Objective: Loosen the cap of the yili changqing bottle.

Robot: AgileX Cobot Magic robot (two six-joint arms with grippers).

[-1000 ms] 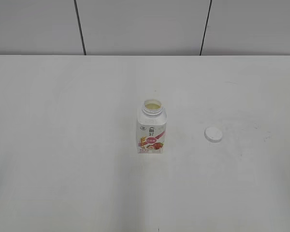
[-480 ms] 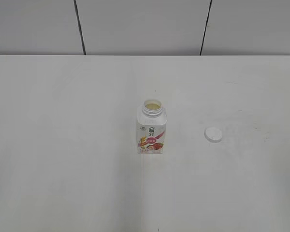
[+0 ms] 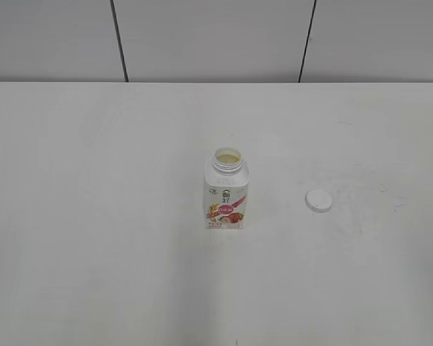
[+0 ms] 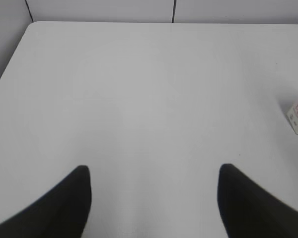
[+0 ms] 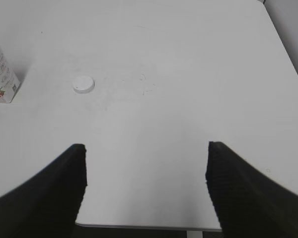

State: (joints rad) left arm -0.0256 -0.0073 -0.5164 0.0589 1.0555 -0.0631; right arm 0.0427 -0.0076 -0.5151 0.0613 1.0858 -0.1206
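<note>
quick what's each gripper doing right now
Left gripper: open, holding nothing, over bare table.
Right gripper: open, holding nothing, away from the cap.

The exterior view slants down from the near side onto the table (image 3: 94,274), while both wrist views look forward from opposite sides, sharing the bottle (image 3: 226,190).

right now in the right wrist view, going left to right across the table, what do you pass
yili changqing bottle at the left edge, partly cut off → cap lying on the table → faint scuff marks → bare tabletop out to its right edge.
</note>
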